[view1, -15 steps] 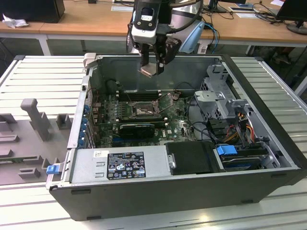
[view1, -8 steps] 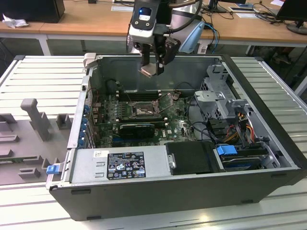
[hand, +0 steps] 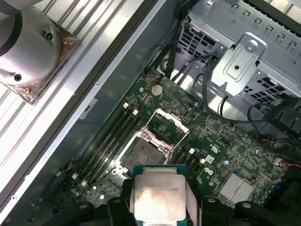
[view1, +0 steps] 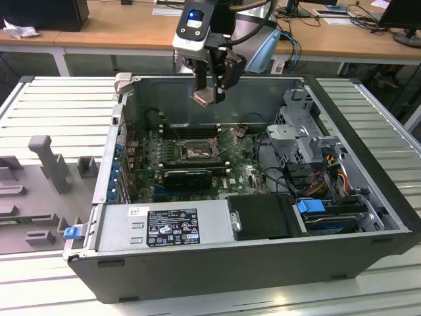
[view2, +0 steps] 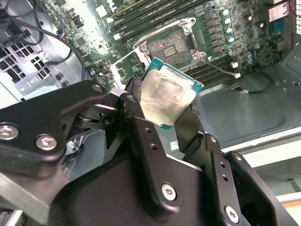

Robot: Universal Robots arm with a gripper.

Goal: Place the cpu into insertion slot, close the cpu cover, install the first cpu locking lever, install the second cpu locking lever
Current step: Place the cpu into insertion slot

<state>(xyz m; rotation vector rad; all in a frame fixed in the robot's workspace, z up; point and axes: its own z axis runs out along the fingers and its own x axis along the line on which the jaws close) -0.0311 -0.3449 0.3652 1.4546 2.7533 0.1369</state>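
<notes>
The gripper hangs above the open computer case, clamped on the cpu, while the insertion slot lies bare, its cpu cover flipped up (nothing seated yet, cover and both levers undone).

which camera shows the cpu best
The second wrist view: the whole cpu shows large, with its silvery face and green edge, clamped in the gripper. The first wrist view shows its face squarely, but less of its edges. The exterior view shows it small and far off.
</notes>
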